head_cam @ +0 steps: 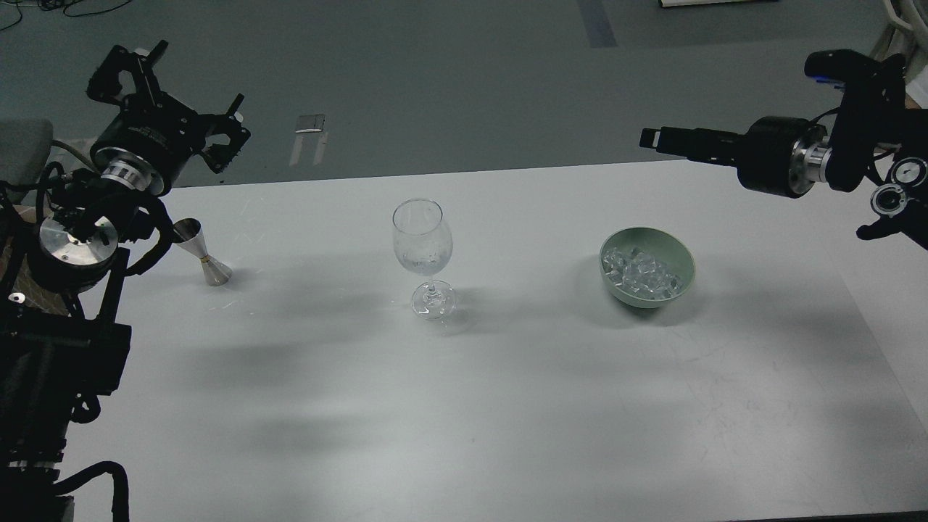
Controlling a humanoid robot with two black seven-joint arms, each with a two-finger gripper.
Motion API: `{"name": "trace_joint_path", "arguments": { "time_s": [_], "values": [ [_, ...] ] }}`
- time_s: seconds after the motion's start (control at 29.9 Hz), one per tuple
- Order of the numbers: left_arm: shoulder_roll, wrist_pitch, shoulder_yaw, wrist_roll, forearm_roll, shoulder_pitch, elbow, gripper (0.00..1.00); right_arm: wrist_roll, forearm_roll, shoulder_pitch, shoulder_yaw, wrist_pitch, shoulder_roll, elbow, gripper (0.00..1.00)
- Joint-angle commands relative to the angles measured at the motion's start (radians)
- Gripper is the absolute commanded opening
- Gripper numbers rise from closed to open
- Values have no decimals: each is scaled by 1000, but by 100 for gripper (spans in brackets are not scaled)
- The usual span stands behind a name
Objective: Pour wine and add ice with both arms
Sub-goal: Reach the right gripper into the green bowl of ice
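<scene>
Head view shows the small clear glassy ice cubes (644,274) heaped inside a pale green round ceramic bowl (680,254) on the right half of the white bench (464,406). Well to the bowl's left, near the bench's middle, a clear stemmed wine glass (423,243) stands upright. Further left, a silver double-cone metal jigger (203,254) stands near the bench's left edge, just beside the left arm. The left black claw (196,109) is raised above the far left corner, gripping nothing; its fingers are spread wide open. The right black claw (656,138) hangs above the bench's far edge, beyond the bowl, seen edge-on and dark, so its state I cannot tell.
</scene>
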Motion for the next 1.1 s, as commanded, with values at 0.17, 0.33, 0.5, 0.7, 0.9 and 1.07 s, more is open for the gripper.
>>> {"name": "trace_joint_path", "arguments": {
  "time_s": [0.17, 0.33, 0.5, 0.7, 0.9, 1.07],
  "values": [
    [-28, -8, -23, -9, -2, 28, 0, 98, -4, -254, -87, -56, -31, 121, -50, 98],
    [-28, -11, -25, -10, -2, 28, 0, 98, -6, -268, -87, -60, -54, 154, -101, 98],
    [-29, -11, -26, -10, -2, 31, 0, 98, -9, -290, -95, -62, -59, 155, -104, 98],
    [-48, -11, -31, -10, -2, 42, 0, 98, -18, -302, -107, -60, -62, 157, -101, 98],
    [-46, -13, -42, -10, -2, 44, -1, 98, -18, -303, -106, -61, -62, 148, -92, 82],
    [-48, -13, -48, -9, -5, 44, 0, 98, -16, -303, -115, -62, -64, 145, -87, 76]
  ]
}}
